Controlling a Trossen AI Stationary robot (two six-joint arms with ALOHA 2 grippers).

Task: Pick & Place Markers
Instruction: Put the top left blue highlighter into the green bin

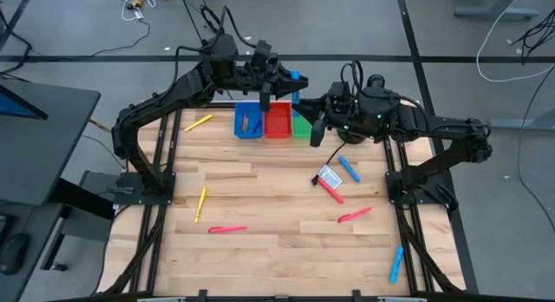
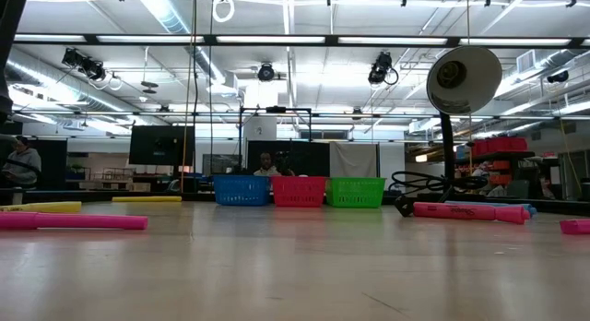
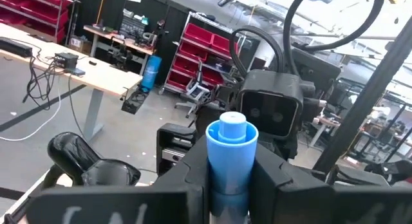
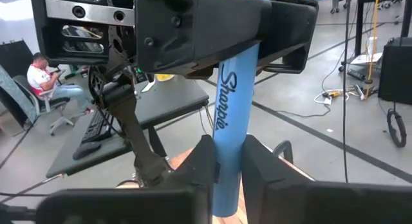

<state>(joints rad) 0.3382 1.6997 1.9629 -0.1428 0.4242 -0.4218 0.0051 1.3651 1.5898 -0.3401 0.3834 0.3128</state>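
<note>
A blue marker is held in the air over the bins at the table's far edge, between both grippers. My left gripper is shut on it, and so is my right gripper, just below the left one. Other markers lie flat on the table: yellow ones, pink ones, a red one and blue ones. Neither gripper shows in the low view. My left gripper pinches the blue marker's upper part between its two fingers, which lie across it. One round end sticks out past the fingers. The marker is lifted clear. My right gripper pinches the marker's lower part between its two fingers, below the left gripper's hold. The printed barrel rises from its fingers, tilted, up into the left gripper.
Blue, red and green bins stand in a row at the far edge, under the grippers. A small white-and-blue card with a cable lies right of centre. Dark frame rails run along both table sides.
</note>
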